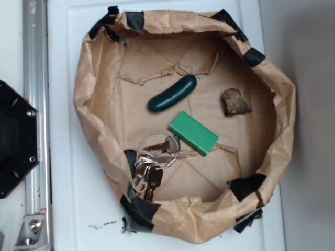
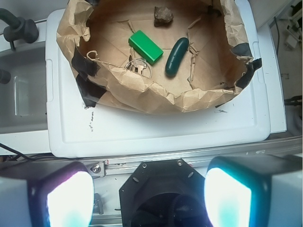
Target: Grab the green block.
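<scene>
The green block [image 1: 193, 133] is a bright green flat rectangle lying on the floor of a brown paper basin [image 1: 94, 63], next to a bunch of keys [image 1: 154, 159]. In the wrist view the green block [image 2: 146, 46] lies far ahead, inside the basin [image 2: 156, 97]. My gripper [image 2: 149, 198] is open and empty, its two glowing pads [image 2: 71, 198] wide apart, high above the black robot base [image 2: 161, 189] and well short of the basin. The gripper is out of the exterior view.
A dark green pickle-shaped object [image 1: 171, 94] and a brown rock [image 1: 234, 102] also lie in the basin. The basin's crumpled walls, patched with black tape [image 1: 137, 209], stand on a white lid [image 1: 68, 172]. A metal rail [image 1: 35, 78] and the black base [image 1: 15, 138] are at the left.
</scene>
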`<move>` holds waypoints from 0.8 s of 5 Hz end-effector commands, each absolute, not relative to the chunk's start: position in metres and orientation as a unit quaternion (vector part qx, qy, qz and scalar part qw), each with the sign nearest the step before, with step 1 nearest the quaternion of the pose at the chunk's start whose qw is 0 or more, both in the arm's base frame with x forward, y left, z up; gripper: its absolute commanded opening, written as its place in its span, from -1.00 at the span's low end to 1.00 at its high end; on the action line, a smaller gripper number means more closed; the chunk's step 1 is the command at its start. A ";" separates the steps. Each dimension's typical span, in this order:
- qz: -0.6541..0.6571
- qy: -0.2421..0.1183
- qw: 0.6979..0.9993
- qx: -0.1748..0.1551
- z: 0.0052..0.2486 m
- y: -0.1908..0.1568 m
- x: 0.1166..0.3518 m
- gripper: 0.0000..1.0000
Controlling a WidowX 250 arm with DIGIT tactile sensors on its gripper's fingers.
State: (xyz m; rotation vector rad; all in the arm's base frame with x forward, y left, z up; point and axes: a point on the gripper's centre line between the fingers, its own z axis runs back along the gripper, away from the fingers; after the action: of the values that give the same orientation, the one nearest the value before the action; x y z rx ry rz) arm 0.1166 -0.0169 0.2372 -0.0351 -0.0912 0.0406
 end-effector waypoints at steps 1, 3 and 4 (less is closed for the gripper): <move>0.020 -0.046 0.999 -0.018 0.237 -0.017 0.117 1.00; -0.100 -0.097 0.989 -0.051 0.169 0.026 0.218 1.00; -0.137 -0.064 0.989 0.009 0.119 0.030 0.266 1.00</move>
State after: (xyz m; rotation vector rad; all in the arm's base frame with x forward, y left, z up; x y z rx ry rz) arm 0.2575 0.0343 0.1034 -0.0053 -0.0705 -0.2607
